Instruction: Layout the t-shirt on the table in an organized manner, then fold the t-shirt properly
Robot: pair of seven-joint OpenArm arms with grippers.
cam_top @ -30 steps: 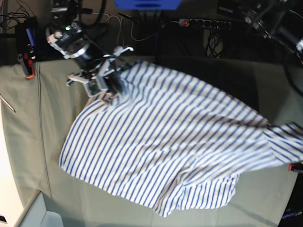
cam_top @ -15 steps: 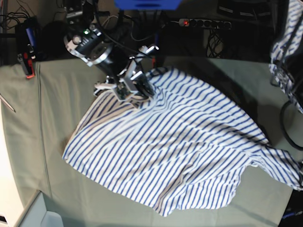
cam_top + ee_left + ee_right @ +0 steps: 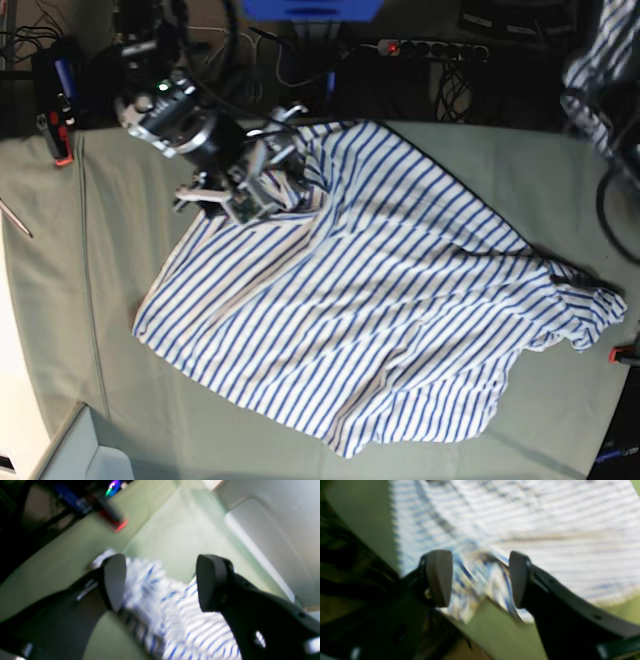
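T-shirt: the t-shirt [image 3: 370,300] lies spread but rumpled across the middle of the tabletop [image 3: 60,300], its body running from about 10 o'clock to 4 o'clock in the base view, with a bunched sleeve at 3 o'clock.

Tabletop: pale grey-green cloth, bare along the 9 o'clock side and the near edge; a red clamp [image 3: 62,150] sits at its 10 o'clock corner.

Right claw: the right claw [image 3: 480,580] stands at the shirt's 11 o'clock edge; its pads [image 3: 440,577] are parted, with a blurred bunch of striped fabric between them. Whether the pads pinch that fabric cannot be told.

Left claw: the left claw [image 3: 161,582] has its pads [image 3: 115,580] set wide apart, nothing gripped; striped cloth lies below the gap, on the green tabletop.

Blur: both wrist views are soft, so fine contact is unclear.
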